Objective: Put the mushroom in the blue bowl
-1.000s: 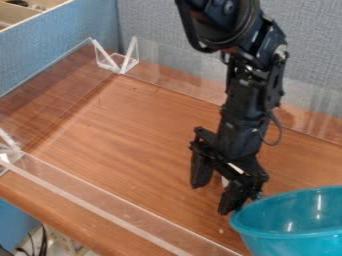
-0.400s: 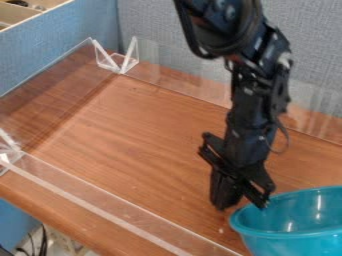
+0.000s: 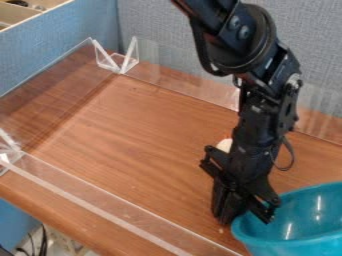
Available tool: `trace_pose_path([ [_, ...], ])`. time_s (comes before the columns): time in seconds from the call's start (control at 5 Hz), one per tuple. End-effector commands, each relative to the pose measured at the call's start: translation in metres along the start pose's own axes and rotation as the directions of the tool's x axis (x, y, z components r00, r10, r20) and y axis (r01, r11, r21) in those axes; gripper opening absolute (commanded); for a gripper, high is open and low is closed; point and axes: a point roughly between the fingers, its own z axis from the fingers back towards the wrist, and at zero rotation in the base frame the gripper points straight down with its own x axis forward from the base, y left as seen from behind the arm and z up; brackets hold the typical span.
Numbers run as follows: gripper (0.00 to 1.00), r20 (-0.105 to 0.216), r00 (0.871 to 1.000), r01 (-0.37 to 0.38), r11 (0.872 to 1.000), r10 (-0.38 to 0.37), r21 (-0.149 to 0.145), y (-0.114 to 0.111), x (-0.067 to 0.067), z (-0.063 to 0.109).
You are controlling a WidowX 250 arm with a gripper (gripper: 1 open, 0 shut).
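Camera view: a small cream-white bit, likely the mushroom [image 3: 226,147], peeks out just behind the black arm [image 3: 261,110], low over the wooden counter [image 3: 120,135]. The arm drops steeply, its hand [image 3: 245,208] pointing straight down, tips near the counter. The fingers stand close together; whether they grip anything cannot be told. The blue bowl [image 3: 301,225] sits just beside the hand at the lower right corner.
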Motion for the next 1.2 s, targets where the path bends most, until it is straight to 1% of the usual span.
trace_pose_path([
  [0.0,1.00,0.078,0.996,-0.047,0.999,0.047,-0.004,-0.007,0.001,0.034],
  [0.2,1.00,0.089,0.996,-0.025,1.000,0.024,0.008,-0.008,0.005,0.042],
  [0.4,1.00,0.095,0.995,0.003,1.000,-0.005,0.023,-0.007,0.010,0.046],
  [0.6,1.00,0.099,0.992,-0.081,0.997,0.080,0.014,-0.006,0.007,0.049],
  [0.8,1.00,0.101,0.981,-0.164,0.986,0.163,0.004,-0.004,0.004,0.051],
  [1.0,1.00,0.102,0.985,-0.140,0.990,0.138,0.013,0.000,0.007,0.055],
])
